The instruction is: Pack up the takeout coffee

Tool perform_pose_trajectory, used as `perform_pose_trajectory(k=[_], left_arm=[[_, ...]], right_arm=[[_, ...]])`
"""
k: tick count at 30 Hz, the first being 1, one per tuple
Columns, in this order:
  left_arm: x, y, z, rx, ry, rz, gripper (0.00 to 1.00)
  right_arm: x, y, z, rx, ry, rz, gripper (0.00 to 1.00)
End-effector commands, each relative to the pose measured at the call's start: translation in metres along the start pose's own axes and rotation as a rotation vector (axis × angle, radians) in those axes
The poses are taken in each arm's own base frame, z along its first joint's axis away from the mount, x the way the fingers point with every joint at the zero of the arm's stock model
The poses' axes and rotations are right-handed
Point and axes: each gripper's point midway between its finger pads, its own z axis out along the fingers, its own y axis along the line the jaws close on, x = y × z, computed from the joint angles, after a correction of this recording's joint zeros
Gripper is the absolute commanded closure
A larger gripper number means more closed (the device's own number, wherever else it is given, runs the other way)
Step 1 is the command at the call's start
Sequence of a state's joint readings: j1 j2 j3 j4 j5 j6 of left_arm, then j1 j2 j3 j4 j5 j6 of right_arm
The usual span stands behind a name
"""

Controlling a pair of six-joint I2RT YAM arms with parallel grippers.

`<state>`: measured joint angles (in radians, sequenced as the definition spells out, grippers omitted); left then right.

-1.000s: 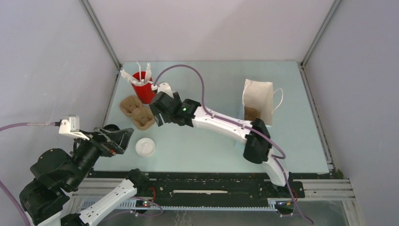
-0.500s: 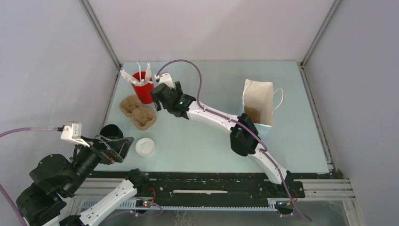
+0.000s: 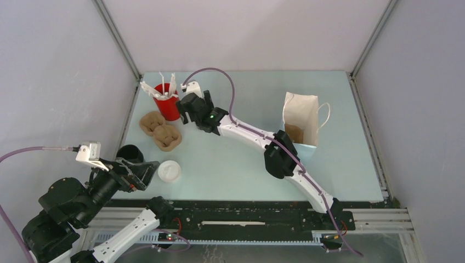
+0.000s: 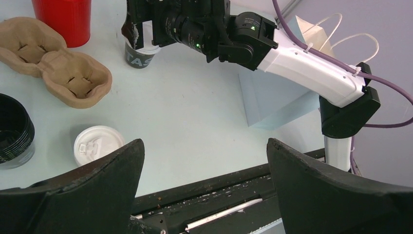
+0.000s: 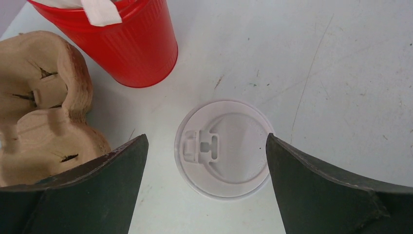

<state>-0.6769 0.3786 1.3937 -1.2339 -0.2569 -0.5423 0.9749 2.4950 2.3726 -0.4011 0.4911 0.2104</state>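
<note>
My right jaws stood wide open astride the small black cup with round white lid (image 5: 223,147), not closed on it; red ribbed cup (image 5: 131,48) stood close. My left jaws gaped, empty.

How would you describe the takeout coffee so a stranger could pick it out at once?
On the table, find the red cup of white cutlery at far left. Just right of it, beneath the right gripper's open jaws, stands the takeout coffee. Unlike the loose white lid lying flat near the left gripper, its lid tops a dark lettered cup.
</note>
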Motion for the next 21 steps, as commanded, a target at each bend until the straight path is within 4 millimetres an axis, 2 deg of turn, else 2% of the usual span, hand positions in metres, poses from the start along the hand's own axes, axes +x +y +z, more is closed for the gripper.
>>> perform_pose_trajectory(k=[1,8,13,21], left_arm=[[-0.001,-0.004,0.007,0.009,0.008,0.030,0.00],[0.000,-0.005,0.011,0.005,0.021,0.045,0.00],[-0.001,-0.006,0.013,0.007,0.022,0.046,0.00],[0.000,-0.006,0.016,0.002,0.027,0.050,0.00]], right_arm=[[-0.015,-0.004,0.009,-0.010,-0.044,0.013,0.00],[-0.002,-0.018,0.019,0.017,-0.009,0.014,0.00],[0.001,-0.019,0.023,0.005,0.003,0.010,0.00],[-0.006,-0.016,0.019,-0.011,-0.011,0.000,0.01]])
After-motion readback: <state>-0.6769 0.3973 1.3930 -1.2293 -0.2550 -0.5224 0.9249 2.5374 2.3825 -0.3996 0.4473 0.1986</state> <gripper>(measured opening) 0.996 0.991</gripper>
